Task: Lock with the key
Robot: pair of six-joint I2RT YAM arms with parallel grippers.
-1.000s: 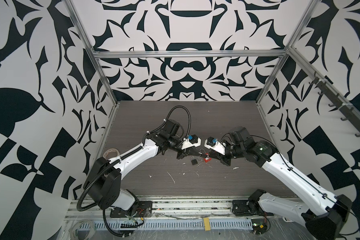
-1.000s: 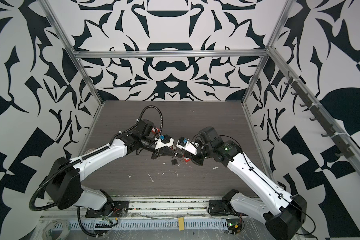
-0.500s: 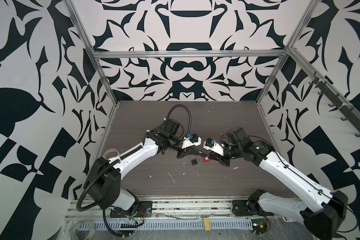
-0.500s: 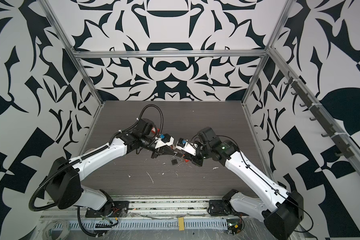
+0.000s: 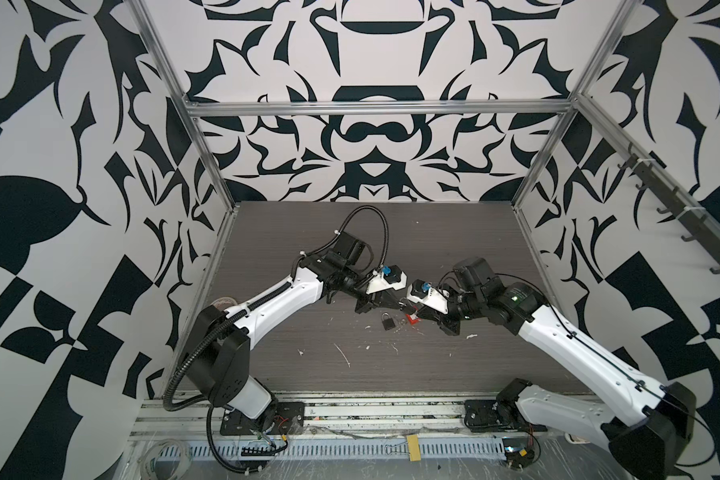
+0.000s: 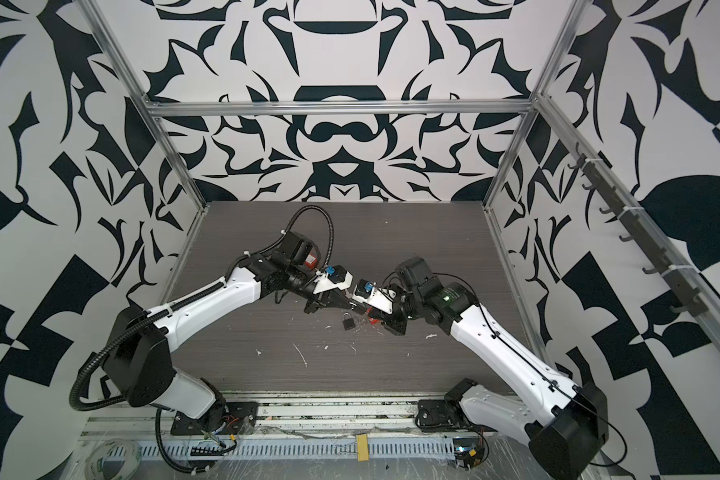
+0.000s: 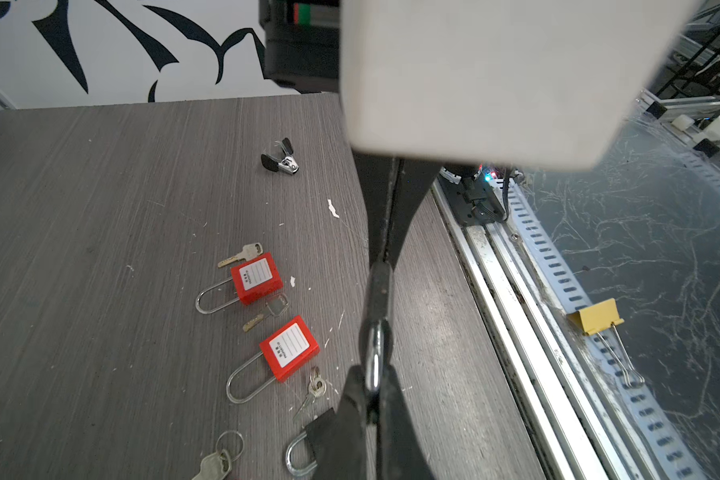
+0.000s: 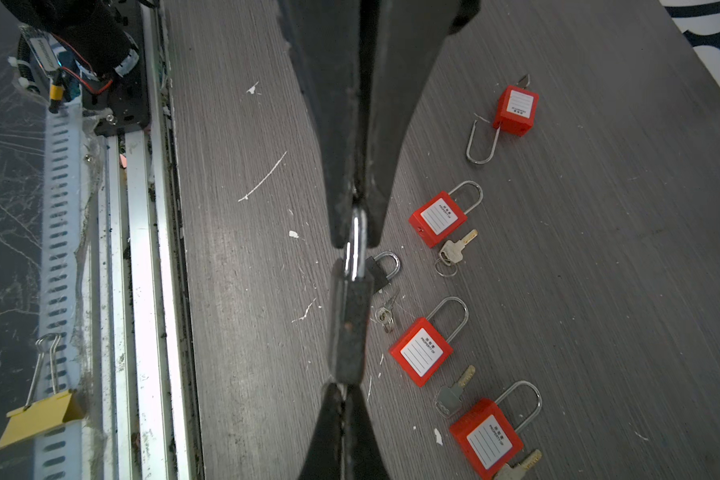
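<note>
A black padlock [image 8: 350, 324] hangs above the table between my two grippers. In the left wrist view my left gripper [image 7: 375, 382] is shut on its steel shackle [image 7: 375, 357]. My right gripper [image 8: 341, 392] is shut at the base of the lock body. A sliver of the key [image 8: 341, 386] shows between its tips, and the rest is hidden. In both top views the left gripper [image 5: 400, 304] and right gripper [image 5: 413, 311] meet tip to tip at mid-table, and the lock is barely visible there.
Another black padlock [image 5: 387, 323] lies on the table just below the grippers, with a small key ring [image 8: 385, 316] beside it. Several red padlocks [image 8: 420, 351] and loose keys [image 8: 454, 392] lie nearby. A yellow binder clip [image 7: 595, 316] sits on the front rail.
The right gripper has pinched its jaws shut at the lock's base. The left arm has moved a little to the right.
</note>
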